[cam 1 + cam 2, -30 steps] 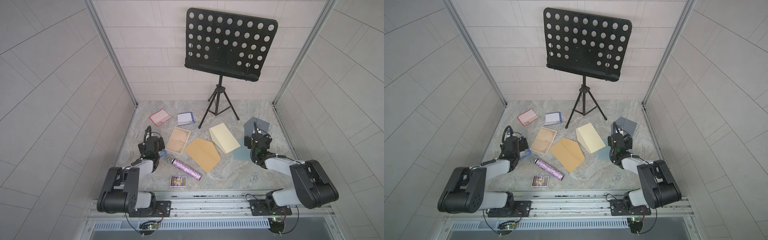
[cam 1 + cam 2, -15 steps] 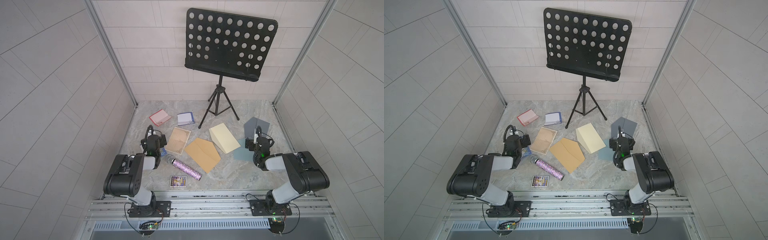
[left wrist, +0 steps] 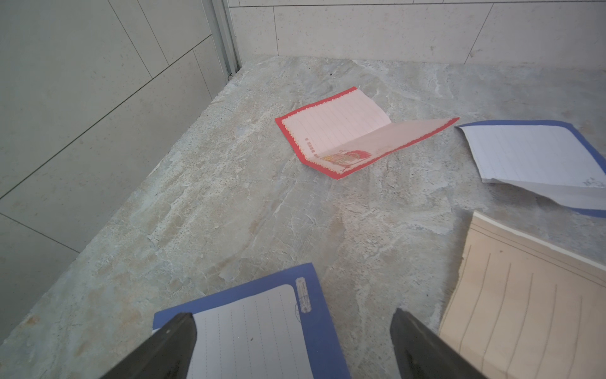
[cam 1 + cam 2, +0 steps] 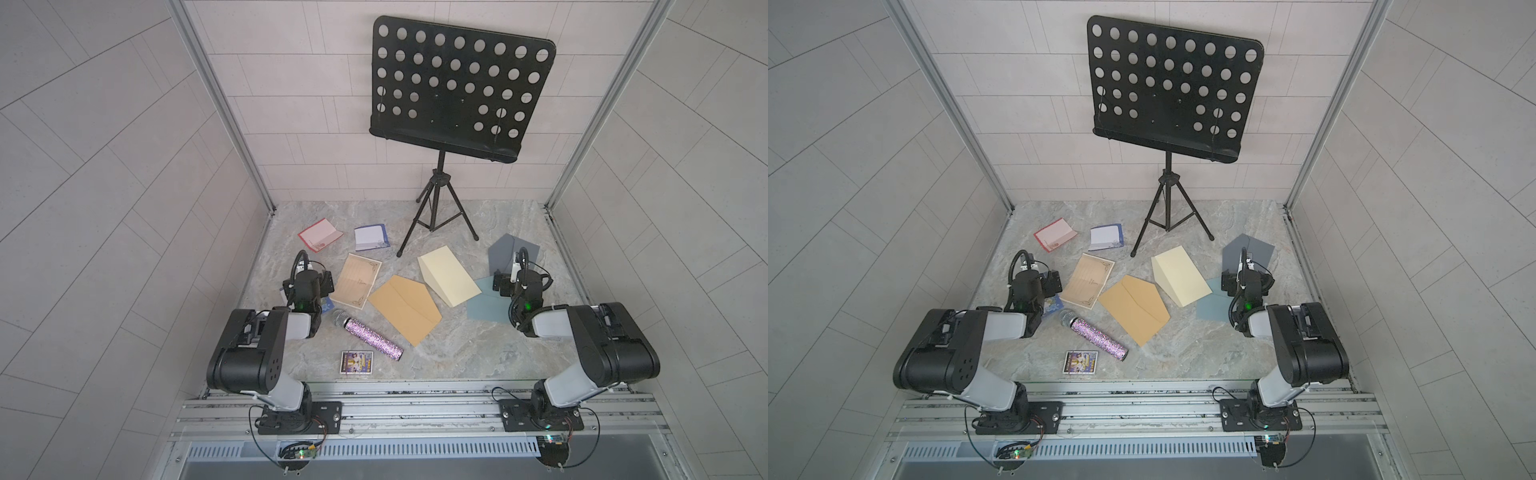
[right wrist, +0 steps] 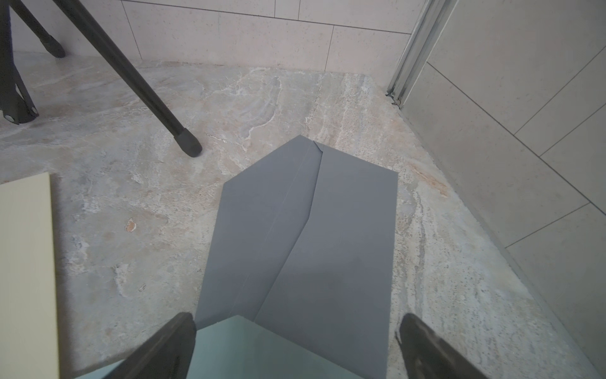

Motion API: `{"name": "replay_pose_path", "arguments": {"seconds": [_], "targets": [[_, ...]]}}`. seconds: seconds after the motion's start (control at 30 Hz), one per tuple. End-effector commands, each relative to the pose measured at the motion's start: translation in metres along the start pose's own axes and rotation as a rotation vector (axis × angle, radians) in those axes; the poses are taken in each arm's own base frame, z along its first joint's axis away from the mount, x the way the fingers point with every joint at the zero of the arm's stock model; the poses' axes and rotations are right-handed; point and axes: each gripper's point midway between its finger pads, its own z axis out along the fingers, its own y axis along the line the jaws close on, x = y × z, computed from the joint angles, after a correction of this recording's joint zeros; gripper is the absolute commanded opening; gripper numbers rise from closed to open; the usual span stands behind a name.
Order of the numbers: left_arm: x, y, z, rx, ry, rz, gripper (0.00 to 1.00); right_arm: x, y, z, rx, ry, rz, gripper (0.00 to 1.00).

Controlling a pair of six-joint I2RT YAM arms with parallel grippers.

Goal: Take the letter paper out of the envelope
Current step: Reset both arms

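1. Four loose sheets lay in the open. The beige letter paper [image 4: 357, 280] sat just beside the tan envelope [image 4: 405, 309], fully out of it.
2. Past that paper, farther from the tan envelope, lay a red-edged sheet [image 3: 334, 131] and a blue-edged sheet [image 4: 371, 237].
3. On the tan envelope's other side were the cream envelope [image 4: 446, 274], then the teal envelope [image 4: 484, 307] and grey envelope [image 5: 311, 236]. I could not tell whether any of them still held a sheet.
4. My left gripper [image 3: 292, 315] hung spread and empty over another blue-bordered sheet [image 3: 255, 328], beyond the beige paper.
5. My right gripper [image 5: 296, 316] was spread and empty over the spot where the teal envelope overlapped the grey one.
6. Over the last second both arms had folded back and no paper shifted. I judged the extraction done and the arms retiring.
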Motion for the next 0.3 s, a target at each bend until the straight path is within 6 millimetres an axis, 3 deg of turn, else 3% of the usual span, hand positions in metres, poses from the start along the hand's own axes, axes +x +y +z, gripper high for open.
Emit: {"name": "replay_pose_path", "arguments": {"seconds": [0.0, 0.27], "targets": [[-0.0167, -0.0033, -0.0003, -0.001, -0.038, 0.017, 1.00, -0.0084, 0.0000, -0.0018, -0.004, -0.025, 0.006, 1.00], [-0.0160, -0.0037, 0.0027, -0.006, -0.026, 0.022, 1.00, -0.0078, -0.0001, -0.0019, -0.004, -0.024, 0.006, 1.00]]}}
